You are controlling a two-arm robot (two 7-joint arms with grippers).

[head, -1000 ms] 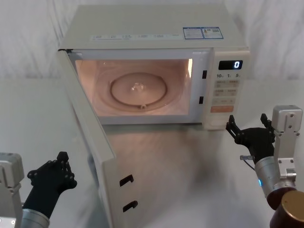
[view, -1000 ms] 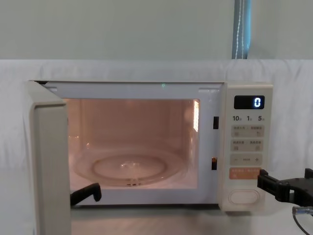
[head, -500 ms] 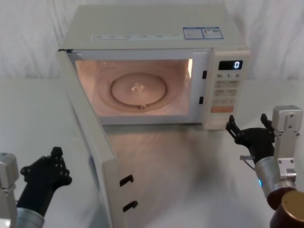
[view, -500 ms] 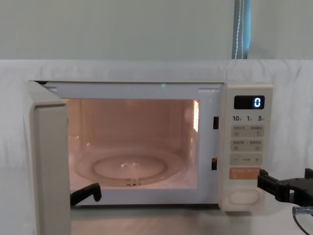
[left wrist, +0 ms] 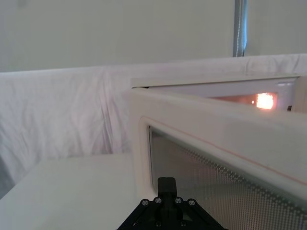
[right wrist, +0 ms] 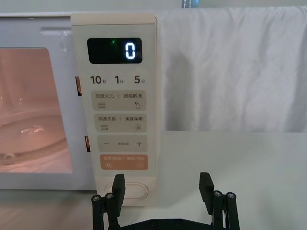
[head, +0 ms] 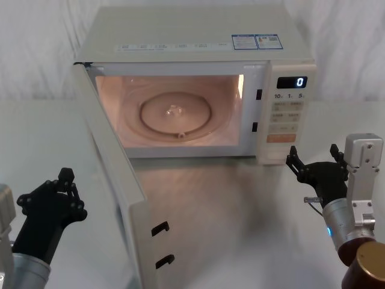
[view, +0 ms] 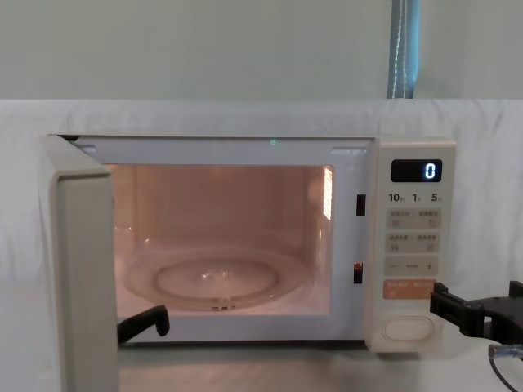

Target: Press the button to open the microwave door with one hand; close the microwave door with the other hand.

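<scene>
Standing open, the microwave door (head: 114,180) bares a glass turntable (head: 175,114); right gripper (right wrist: 163,189) fingers spread.

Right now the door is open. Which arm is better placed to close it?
The left. Its gripper sits on the outer side of the open door, facing the window. The right gripper, jaws open, is at the button, far from the door.

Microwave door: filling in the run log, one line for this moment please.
microwave door: open | left gripper: closed, outside door | right gripper: open, before button
</scene>
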